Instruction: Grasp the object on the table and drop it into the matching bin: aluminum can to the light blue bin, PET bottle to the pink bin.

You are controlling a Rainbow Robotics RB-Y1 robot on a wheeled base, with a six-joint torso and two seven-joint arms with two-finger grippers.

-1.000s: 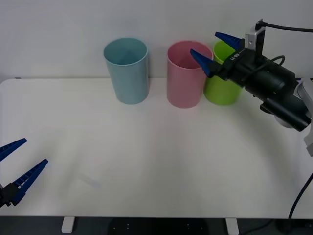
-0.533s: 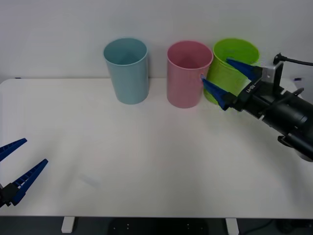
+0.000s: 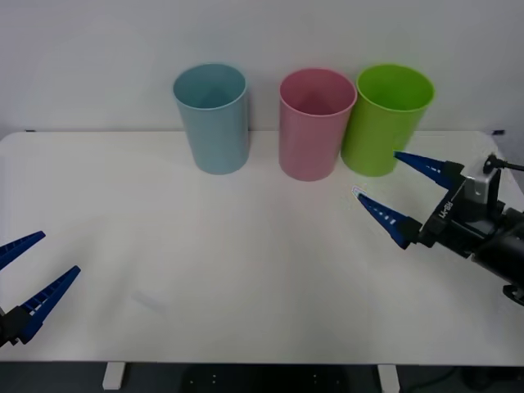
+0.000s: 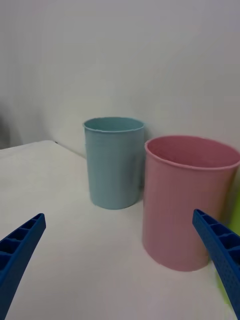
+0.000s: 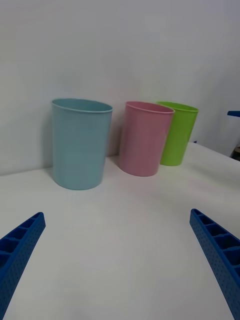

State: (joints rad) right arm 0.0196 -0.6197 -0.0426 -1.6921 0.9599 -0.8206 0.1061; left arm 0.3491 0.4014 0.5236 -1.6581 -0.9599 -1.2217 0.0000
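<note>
Right claw point(image 3: 395, 190) wide open, empty, facing pink bin point(image 3: 313, 123) (front view adds lime bin point(image 3: 385, 119)).

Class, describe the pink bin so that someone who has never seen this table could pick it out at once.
Start at the white table and look to its far edge, by the wall, where three tall tapered bins stand in a row. The pink bin is the middle one. The blue bin stands apart on its left, while the green bin sits close on its right.
</note>
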